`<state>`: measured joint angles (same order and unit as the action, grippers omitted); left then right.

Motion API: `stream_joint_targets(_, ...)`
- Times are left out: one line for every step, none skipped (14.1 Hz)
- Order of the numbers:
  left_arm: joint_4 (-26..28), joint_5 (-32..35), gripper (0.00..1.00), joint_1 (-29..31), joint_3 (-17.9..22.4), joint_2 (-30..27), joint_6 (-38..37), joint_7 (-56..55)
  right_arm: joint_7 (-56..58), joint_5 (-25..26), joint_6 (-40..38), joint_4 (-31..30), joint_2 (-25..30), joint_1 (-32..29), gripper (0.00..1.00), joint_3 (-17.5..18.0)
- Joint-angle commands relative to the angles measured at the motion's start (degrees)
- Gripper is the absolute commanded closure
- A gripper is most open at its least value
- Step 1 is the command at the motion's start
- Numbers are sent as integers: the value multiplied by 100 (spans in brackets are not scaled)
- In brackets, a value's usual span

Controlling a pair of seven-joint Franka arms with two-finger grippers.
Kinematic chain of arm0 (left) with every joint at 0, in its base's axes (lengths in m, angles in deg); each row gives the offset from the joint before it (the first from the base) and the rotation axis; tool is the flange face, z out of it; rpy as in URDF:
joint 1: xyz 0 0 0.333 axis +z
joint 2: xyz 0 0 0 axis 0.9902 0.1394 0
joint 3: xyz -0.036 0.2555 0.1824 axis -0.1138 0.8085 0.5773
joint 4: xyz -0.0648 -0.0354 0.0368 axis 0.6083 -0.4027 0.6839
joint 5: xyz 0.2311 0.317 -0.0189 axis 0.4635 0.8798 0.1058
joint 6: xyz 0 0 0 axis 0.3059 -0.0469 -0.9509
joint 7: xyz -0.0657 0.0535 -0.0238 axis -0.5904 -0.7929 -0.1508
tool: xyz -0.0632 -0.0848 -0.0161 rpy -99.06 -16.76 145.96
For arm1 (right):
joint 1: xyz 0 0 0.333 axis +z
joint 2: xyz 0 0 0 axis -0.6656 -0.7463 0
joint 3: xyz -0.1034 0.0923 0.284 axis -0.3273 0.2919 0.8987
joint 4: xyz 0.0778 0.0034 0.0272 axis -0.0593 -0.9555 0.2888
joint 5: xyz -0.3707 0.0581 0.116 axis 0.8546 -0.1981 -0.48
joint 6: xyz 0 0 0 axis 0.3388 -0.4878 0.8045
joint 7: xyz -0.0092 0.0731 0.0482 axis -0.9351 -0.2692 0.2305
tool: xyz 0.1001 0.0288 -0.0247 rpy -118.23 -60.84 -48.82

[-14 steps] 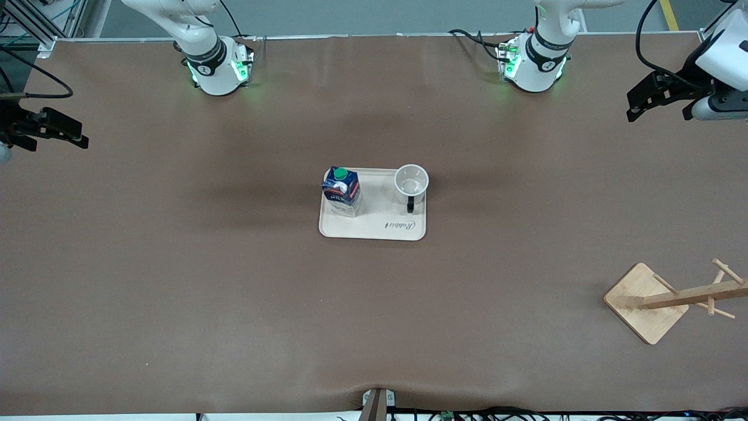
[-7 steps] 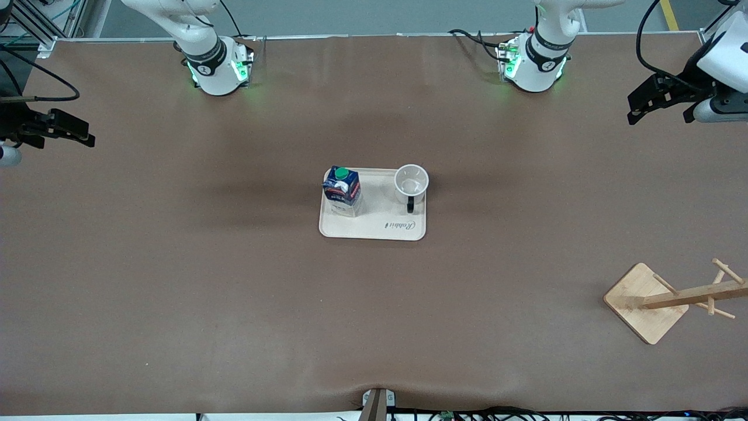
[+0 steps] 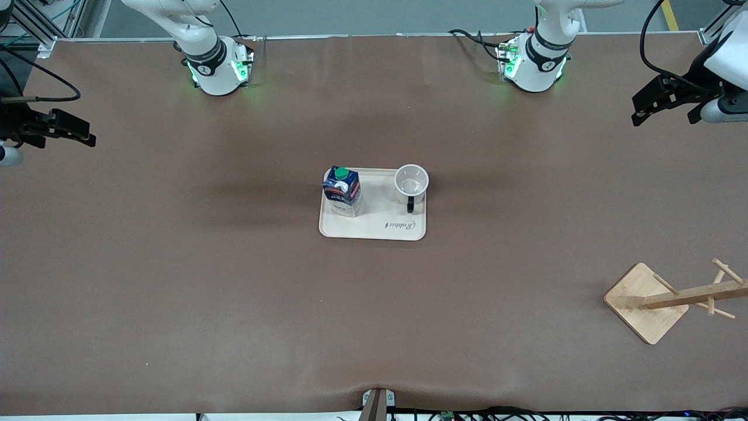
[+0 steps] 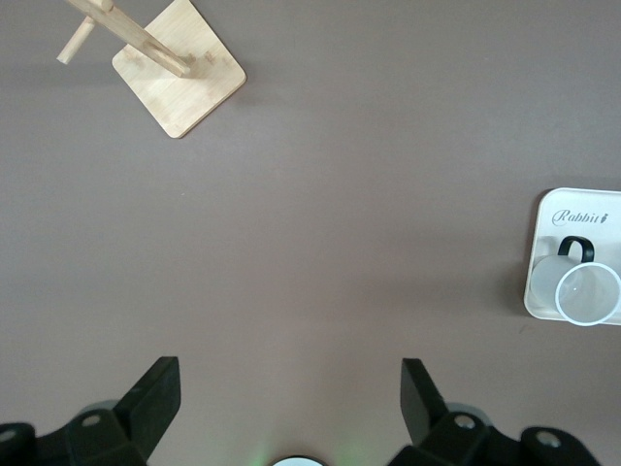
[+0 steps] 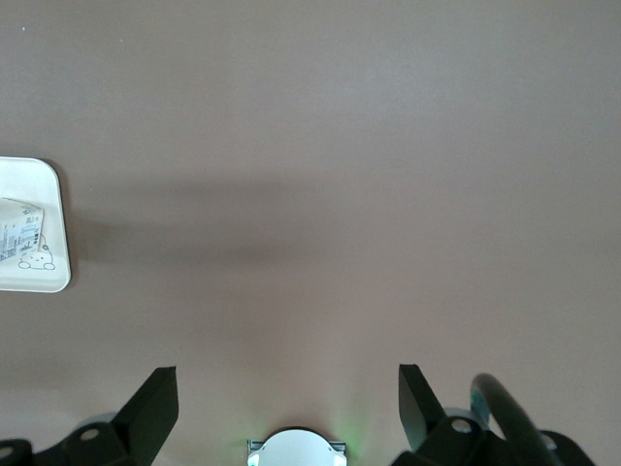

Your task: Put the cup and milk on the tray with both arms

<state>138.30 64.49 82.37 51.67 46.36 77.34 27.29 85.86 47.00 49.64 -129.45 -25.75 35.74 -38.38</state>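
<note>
cream rectangular tray (image 3: 374, 229): blue green-capped milk carton (image 3: 342, 190) at 10 o'clock, white mug (image 3: 411, 180) at 2 o'clock, both placed; left gripper (image 3: 659, 100) and right gripper (image 3: 63, 128) spread empty over table ends; nothing left.

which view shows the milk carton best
The front view: the milk stands whole on the tray, green cap and label visible. The right wrist view catches only its pale lower part; the left wrist view misses it.

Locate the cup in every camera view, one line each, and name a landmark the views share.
Front view: the cup stands upright on the tray, at the corner toward the left arm's end, beside the milk.
Left wrist view: cup at the picture's edge, on the tray near its "Rabbit" lettering.
Right wrist view: not in it; only the tray's milk end shows.
Shared landmark: the tray.
</note>
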Motion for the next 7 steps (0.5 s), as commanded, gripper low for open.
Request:
stream_joint_targets(-160, -24, 0, 14, 13, 81, -4, 97, -109, 46, -47, -100, 132, 37, 0, 1)
stream_joint_targets(-160, -24, 0, 6, 4, 116, -13, 88, -109, 37, -47, -100, 132, 28, 0, -8)
stream_joint_targets(-177, -24, 0, -12, 4, 143, -13, 53, -109, 37, -56, -100, 123, 19, 0, -8)
stream_joint_targets(-238, -15, 0, 5, -5, 152, -30, 79, -109, 29, -100, -91, 141, 19, 0, -17)
stream_joint_targets(-248, -15, 0, 5, -14, 152, -48, 88, -109, 28, -170, -65, 149, 28, 0, -8)
stream_joint_targets(-248, -15, 0, 5, -5, 152, -65, 88, -109, 20, -188, -65, 141, 28, 0, -8)
stream_joint_targets(-248, -15, 0, 14, -5, 152, -92, 88, -109, 20, -179, -65, 132, 28, 0, -17)
